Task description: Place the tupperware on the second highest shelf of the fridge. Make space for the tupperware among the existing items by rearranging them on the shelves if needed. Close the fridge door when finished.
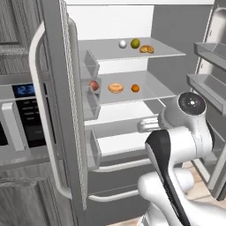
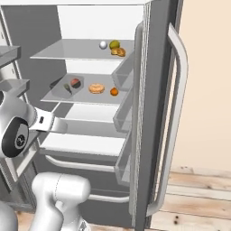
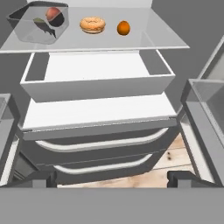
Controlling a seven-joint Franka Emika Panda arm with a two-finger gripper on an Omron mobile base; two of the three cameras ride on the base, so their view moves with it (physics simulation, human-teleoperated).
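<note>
Jaws are spread wide and empty, since the grey translucent rectangular tupperware [image 3: 38,24] is set beside the tan bagel-like ring [image 3: 92,24].

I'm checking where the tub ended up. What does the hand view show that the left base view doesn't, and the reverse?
Hand view alone: the whole tupperware resting on the second highest shelf, left of the bagel-like ring, plus the white drawer below, seen from above, and wood floor.

Left base view alone: the top shelf with a white ball, a yellow-green fruit and a brown pastry; the oven panel; the open fridge door, which hides most of the tub.

Both: the ring, the small orange and that shelf.
</note>
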